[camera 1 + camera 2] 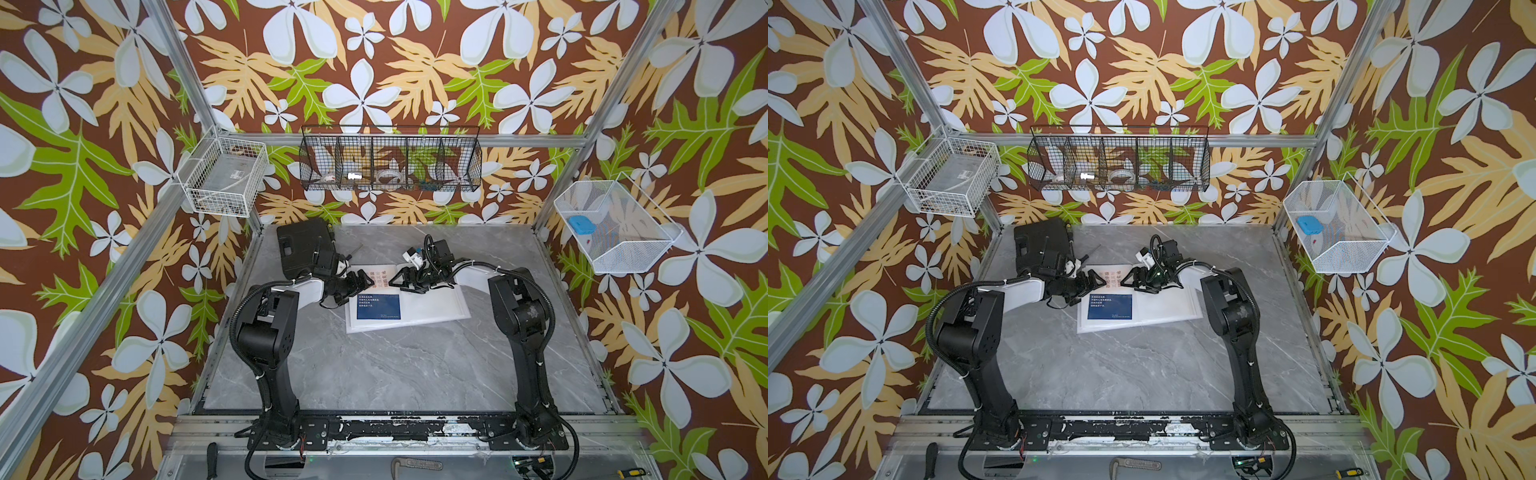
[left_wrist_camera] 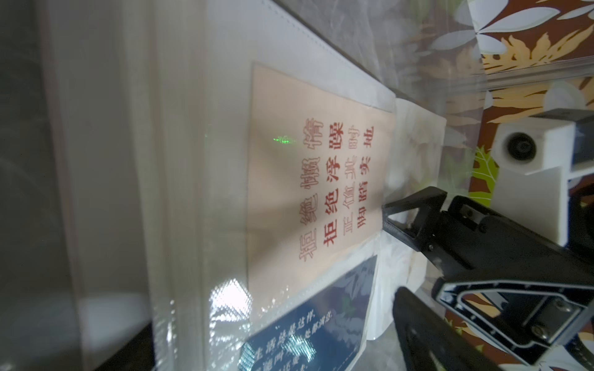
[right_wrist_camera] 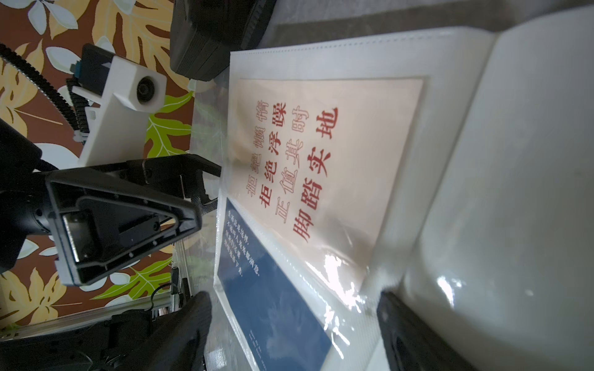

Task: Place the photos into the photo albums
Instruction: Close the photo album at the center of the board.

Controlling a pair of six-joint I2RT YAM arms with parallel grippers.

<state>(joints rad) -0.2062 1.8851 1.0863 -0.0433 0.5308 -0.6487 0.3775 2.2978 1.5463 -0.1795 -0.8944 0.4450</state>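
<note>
**Album** [image 1: 434, 306]: one, white, lying open and flat on the grey marbled surface [image 1: 374, 374], toward the far middle between the two arms. Seen in both top views. The right page is bare white. The left page carries clear sleeves that shine with glare in the wrist views.

**Cream card** [image 1: 379, 277]: one, red Chinese print. It sits under a sleeve on the far half of the left page.

**Navy card** [image 1: 379, 306]: one, white print. It sits on the near half of the same page, just beside the cream card.

**Left gripper** [image 1: 360, 286]: at the album's left outer edge, level with the cream card. The jaws are released and spread apart, as the right wrist view shows.

**Right gripper** [image 1: 397, 283]: above the spine area, tips pointing left toward the cream card. The jaws are released and wide. In its own wrist view the two fingers [image 3: 395, 321] frame the left page. Whether they touch the sleeve cannot be told.

**Black case** [image 1: 305, 245]: one, at the far left of the surface, just beyond the album's far left corner and partly behind the left arm.

**Wall baskets**: a white wire basket [image 1: 222, 174] on the left, a black wire basket [image 1: 390, 162] at the back, and a white mesh basket [image 1: 615, 232] on the right.
</note>
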